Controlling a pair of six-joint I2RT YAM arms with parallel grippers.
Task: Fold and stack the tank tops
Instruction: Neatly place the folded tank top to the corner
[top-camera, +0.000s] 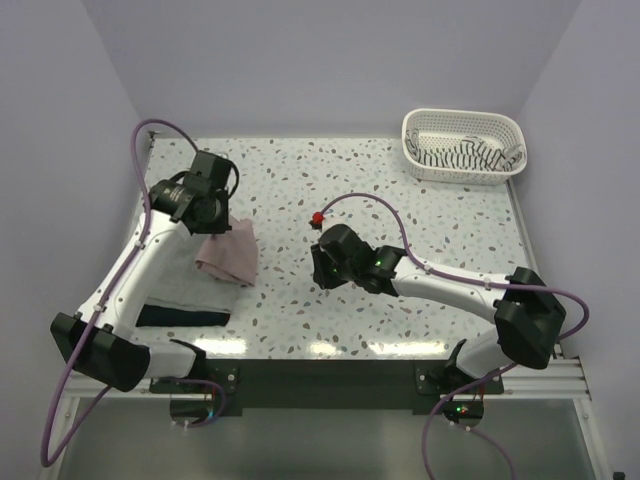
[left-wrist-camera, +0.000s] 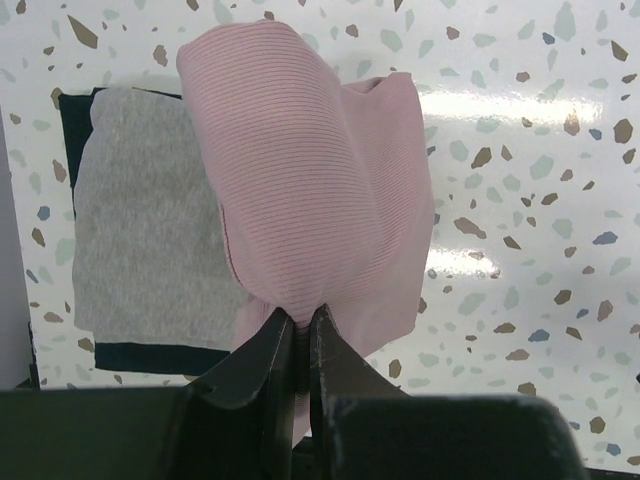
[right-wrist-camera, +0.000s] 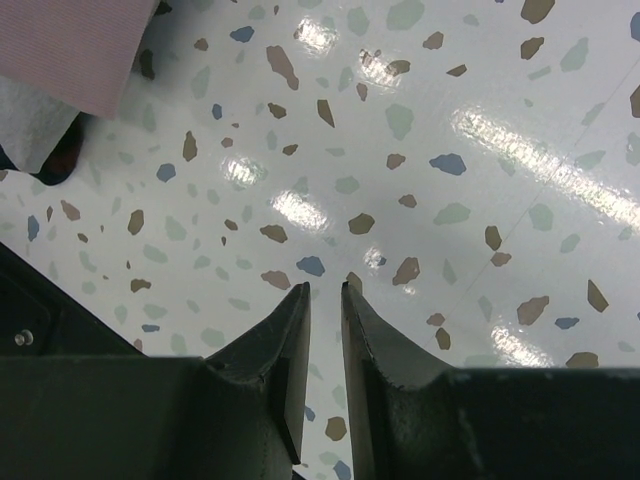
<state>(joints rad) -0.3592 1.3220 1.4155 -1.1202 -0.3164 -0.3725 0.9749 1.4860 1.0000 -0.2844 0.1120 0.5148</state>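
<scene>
Pinching one pink top (left-wrist-camera: 320, 200), left gripper (left-wrist-camera: 303, 335); right gripper (right-wrist-camera: 323, 300) narrow, empty; one grey top (left-wrist-camera: 145, 220).

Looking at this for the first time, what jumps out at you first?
The pink top, bunched and pinched in the left claw, hangs over the grey top stacked on a navy top, at the left of the table. At the far right corner, a white basket holds a striped top. The right claw hovers empty over the middle.
</scene>
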